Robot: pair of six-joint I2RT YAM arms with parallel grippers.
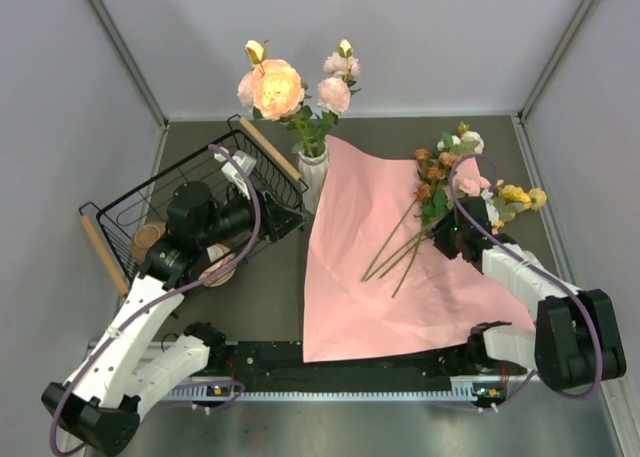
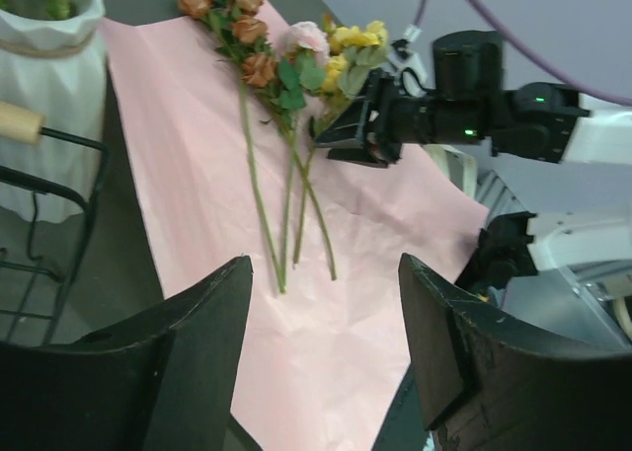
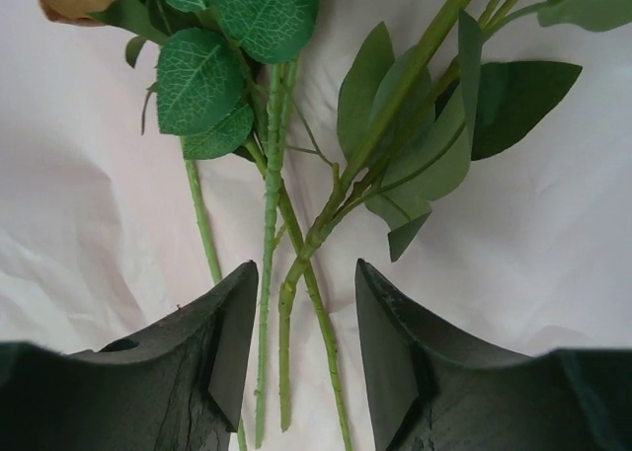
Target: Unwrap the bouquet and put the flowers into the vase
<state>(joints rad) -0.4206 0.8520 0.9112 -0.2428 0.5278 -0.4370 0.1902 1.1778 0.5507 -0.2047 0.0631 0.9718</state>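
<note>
The bouquet's salmon-pink paper (image 1: 370,277) lies spread flat on the table. Several loose flowers (image 1: 440,182) lie on its right part, stems (image 1: 395,247) pointing to the near left. The white ribbed vase (image 1: 314,165) stands at the paper's far left corner and holds pink and cream flowers (image 1: 278,87). My right gripper (image 3: 306,265) is low over the paper, open, with two or three green stems (image 3: 269,224) lying between its fingers, untouched. My left gripper (image 2: 324,262) hovers open and empty just left of the paper's (image 2: 326,352) edge, near the basket; the flowers (image 2: 286,66) lie ahead of it.
A black wire basket (image 1: 125,202) with wooden handles stands left of the vase, with round brown things (image 1: 150,239) inside. The basket's rim (image 2: 59,189) and the vase (image 2: 49,96) are close on the left gripper's left. Grey walls enclose the table on three sides.
</note>
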